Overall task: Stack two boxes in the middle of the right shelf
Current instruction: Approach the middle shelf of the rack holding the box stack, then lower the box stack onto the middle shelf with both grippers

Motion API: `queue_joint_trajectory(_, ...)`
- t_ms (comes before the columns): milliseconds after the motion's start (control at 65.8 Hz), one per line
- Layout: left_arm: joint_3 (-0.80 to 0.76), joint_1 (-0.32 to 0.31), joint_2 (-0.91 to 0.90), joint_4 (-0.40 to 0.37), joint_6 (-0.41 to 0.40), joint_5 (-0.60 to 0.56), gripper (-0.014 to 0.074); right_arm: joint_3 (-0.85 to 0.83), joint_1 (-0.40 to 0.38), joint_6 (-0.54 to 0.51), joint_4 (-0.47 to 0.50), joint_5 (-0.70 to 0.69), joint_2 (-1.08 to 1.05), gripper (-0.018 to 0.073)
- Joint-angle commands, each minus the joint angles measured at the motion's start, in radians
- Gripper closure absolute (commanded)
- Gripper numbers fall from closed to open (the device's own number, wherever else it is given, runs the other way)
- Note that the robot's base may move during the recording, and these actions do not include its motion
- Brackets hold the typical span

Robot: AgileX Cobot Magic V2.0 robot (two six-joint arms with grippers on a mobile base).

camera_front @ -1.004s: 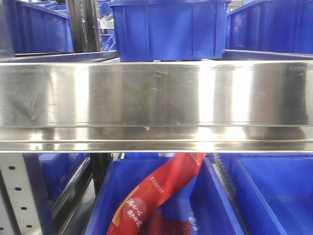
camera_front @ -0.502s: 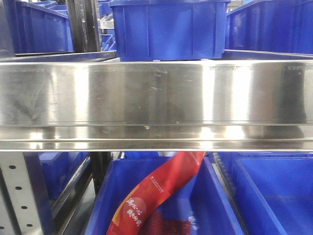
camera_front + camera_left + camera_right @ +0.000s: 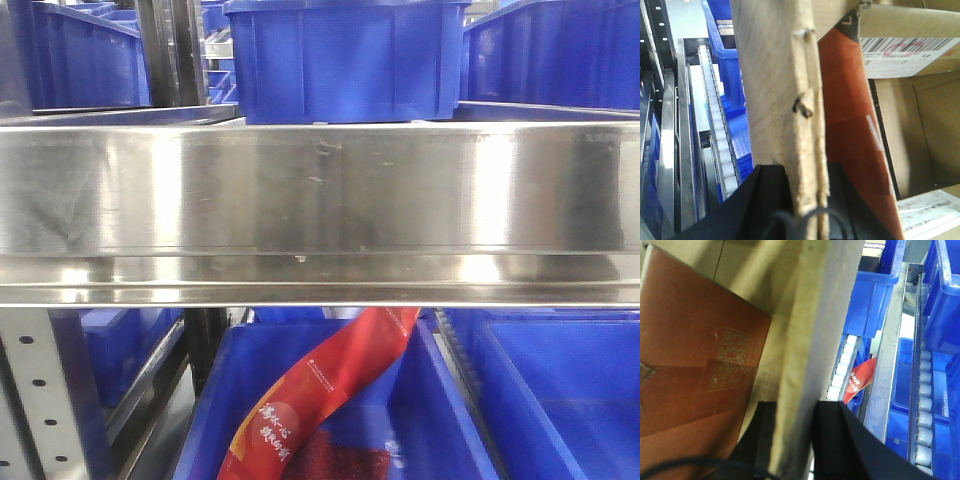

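1. While the front view is sitting almost as it was a second ago, only the bright glints on the steel lip (image 3: 320, 190) are shifting: the right-hand highlight is looking narrower now.
2. That view is showing the shelf lip across the whole width, a blue bin (image 3: 345, 60) standing on the level above it, and a lower bin (image 3: 330, 400) holding a red packet (image 3: 320, 395); a grey upright (image 3: 35, 395) is standing at lower left. No box or arm is appearing there.
3. Only the wrist cameras are showing the box. The left gripper (image 3: 807, 197) is clamping a box wall (image 3: 785, 100), its black fingers (image 3: 767, 195) pressing either side of the frayed edge.
4. Beyond that wall, the left wrist view is showing a red-brown inner face (image 3: 850, 110), a labelled flap (image 3: 910, 50) and a roller track (image 3: 715, 125).
5. The right gripper (image 3: 792, 440) is likewise gripping a cardboard wall (image 3: 815, 330), one black finger (image 3: 832, 440) on each side.
6. The right wrist view is showing a red-brown panel (image 3: 700, 355) with a printed code, plus blue bins (image 3: 875, 295), rollers (image 3: 925, 405) and the red packet (image 3: 860, 380).
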Motion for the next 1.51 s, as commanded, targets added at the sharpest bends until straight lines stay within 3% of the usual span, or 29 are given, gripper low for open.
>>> queue_joint_trajectory(0, -0.011, 0.003, -0.016, 0.004, -0.002, -0.065, 0.0708, -0.013, -0.006, -0.021, -0.032, -0.042, -0.013, 0.0712)
queue_joint_trajectory(213, -0.011, 0.003, -0.016, -0.007, -0.002, -0.052, 0.0708, -0.013, -0.006, -0.021, -0.028, -0.061, -0.013, 0.0712)
queue_joint_trajectory(502, -0.004, 0.003, 0.059, -0.054, -0.002, 0.183, 0.0708, 0.042, -0.006, -0.021, -0.021, 0.021, 0.006, 0.0712)
queue_joint_trajectory(821, 0.046, -0.047, 0.168, -0.028, -0.002, 0.202, 0.0708, 0.163, -0.006, -0.021, -0.021, -0.018, 0.091, 0.0712)
queue_joint_trajectory(1125, 0.046, -0.047, 0.231, -0.005, -0.002, 0.2, 0.0682, 0.165, -0.006, -0.021, -0.021, -0.041, 0.156, 0.0693)
queue_joint_trajectory(1202, 0.046, -0.047, 0.233, -0.005, -0.002, 0.2, 0.0595, 0.165, -0.006, -0.021, -0.021, -0.045, 0.156, 0.0619)
queue_joint_trajectory(1262, 0.046, -0.047, 0.233, -0.005, -0.002, 0.2, 0.0462, 0.165, -0.006, -0.021, -0.021, -0.046, 0.156, 0.0498)
queue_joint_trajectory(1445, 0.042, -0.047, 0.231, -0.005, -0.002, 0.195, -0.0034, 0.165, -0.006, -0.021, -0.021, -0.05, 0.156, 0.0083)
queue_joint_trajectory(1490, 0.042, -0.047, 0.226, -0.005, -0.002, 0.191, -0.0001, 0.163, -0.006, -0.021, -0.021, -0.05, 0.156, 0.0005)
